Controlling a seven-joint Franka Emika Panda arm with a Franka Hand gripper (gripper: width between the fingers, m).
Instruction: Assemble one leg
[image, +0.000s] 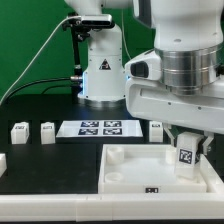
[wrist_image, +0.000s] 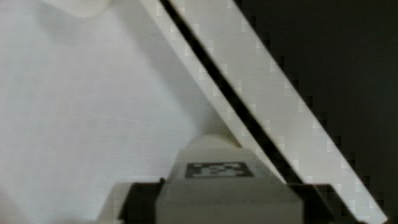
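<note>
My gripper (image: 186, 157) is shut on a leg (image: 185, 156), a small white block with a black-and-white tag, and holds it upright over the right part of the large white tray (image: 130, 172). In the wrist view the held leg (wrist_image: 222, 180) fills the lower edge between the dark fingers (wrist_image: 146, 205), with the tray's floor (wrist_image: 89, 120) and its raised rim (wrist_image: 249, 90) beneath. Three more legs stand on the black table: two on the exterior view's left (image: 19, 132) (image: 47, 130) and one to the right of the marker board (image: 155, 128).
The marker board (image: 98, 128) lies behind the tray. The arm's white base (image: 100, 70) stands at the back. A white edge piece (image: 3, 162) shows at the exterior view's far left.
</note>
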